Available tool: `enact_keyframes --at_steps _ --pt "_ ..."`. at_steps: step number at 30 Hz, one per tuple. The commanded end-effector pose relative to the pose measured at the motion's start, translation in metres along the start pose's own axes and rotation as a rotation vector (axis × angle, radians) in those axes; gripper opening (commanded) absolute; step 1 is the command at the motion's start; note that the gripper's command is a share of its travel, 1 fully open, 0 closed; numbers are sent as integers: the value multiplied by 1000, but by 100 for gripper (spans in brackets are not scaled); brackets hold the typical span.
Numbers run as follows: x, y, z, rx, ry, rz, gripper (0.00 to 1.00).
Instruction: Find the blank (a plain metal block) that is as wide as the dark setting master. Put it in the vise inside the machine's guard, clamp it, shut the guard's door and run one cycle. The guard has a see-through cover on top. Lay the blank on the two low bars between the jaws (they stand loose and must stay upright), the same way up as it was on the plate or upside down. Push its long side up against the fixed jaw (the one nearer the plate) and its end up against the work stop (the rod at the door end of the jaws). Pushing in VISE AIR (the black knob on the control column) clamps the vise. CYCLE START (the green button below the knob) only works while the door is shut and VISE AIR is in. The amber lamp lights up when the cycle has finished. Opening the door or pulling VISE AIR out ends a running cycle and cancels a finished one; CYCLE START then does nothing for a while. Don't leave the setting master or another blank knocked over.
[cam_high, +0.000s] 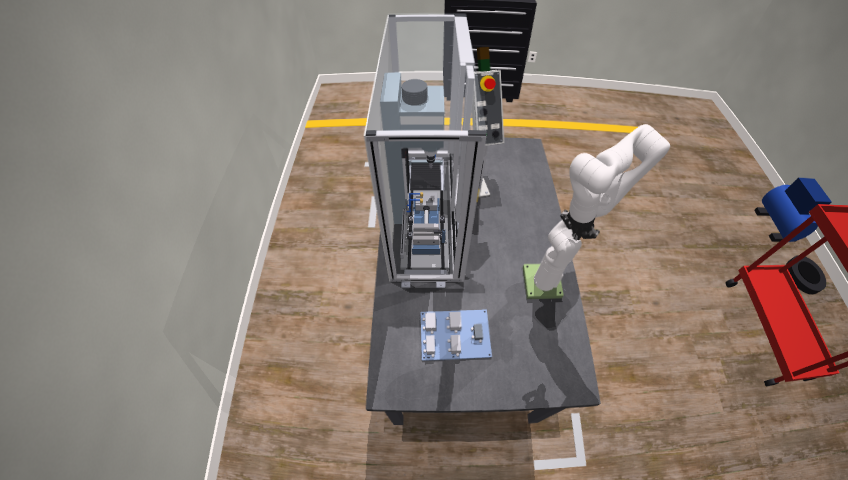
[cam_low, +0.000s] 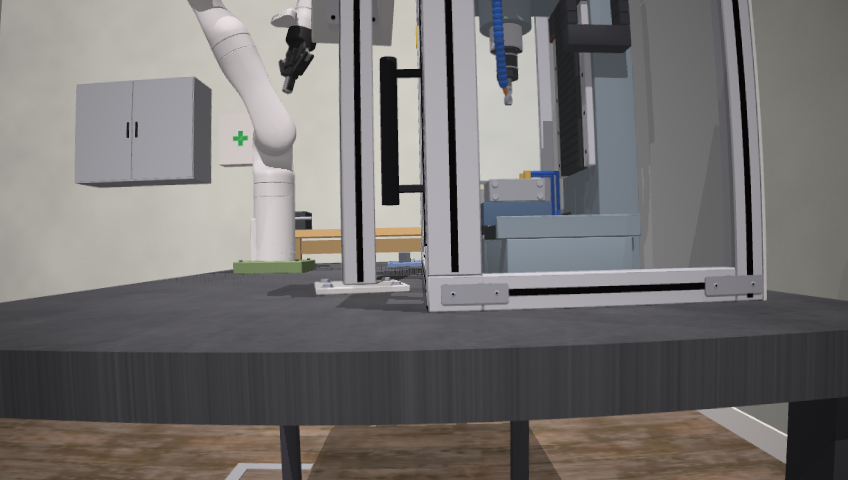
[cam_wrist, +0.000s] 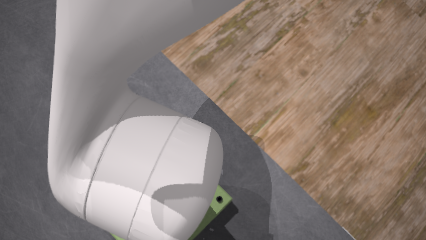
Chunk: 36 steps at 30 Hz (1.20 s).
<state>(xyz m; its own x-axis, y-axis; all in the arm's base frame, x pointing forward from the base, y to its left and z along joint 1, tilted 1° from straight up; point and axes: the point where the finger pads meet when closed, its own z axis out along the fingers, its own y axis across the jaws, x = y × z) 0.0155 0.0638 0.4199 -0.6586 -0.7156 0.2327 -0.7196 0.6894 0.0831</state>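
Note:
My gripper (cam_low: 288, 89) is shut with nothing visible between its fingers. It hangs high above the table, near the arm's upper links. Several light metal blanks (cam_high: 430, 321) (cam_high: 454, 321) stand on the blue plate (cam_high: 465, 354), left of the dark setting master (cam_high: 477, 332). All look upright. The vise (cam_high: 426, 240) is inside the guard (cam_high: 425, 136); its bars and work stop are too small to make out. The door's black handle (cam_low: 389, 130) is on the arm's side; whether the door is fully shut I cannot tell. The amber lamp (cam_high: 483, 54) looks dark. The control panel (cam_high: 489, 115) shows its small knobs unclearly.
The arm's green base (cam_high: 530, 290) is bolted right of the guard. The column post (cam_low: 353, 142) stands beside the door handle. A spindle with a cutter (cam_low: 508, 95) hangs inside the guard. A red trolley (cam_high: 785, 321) stands off the table's right side.

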Motion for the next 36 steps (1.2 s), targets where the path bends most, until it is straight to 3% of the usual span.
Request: enact_keyframes --at_steps 1,6,18,23,36 --pt "0 0 0 0 -1 0 10" --pt "-5 -12 -3 -48 -18 201 10" --pt "-5 -12 -3 -48 -18 201 10" --pt "-8 -26 -4 -96 -35 402 10" --pt "-8 -28 -4 -106 -38 442 10"
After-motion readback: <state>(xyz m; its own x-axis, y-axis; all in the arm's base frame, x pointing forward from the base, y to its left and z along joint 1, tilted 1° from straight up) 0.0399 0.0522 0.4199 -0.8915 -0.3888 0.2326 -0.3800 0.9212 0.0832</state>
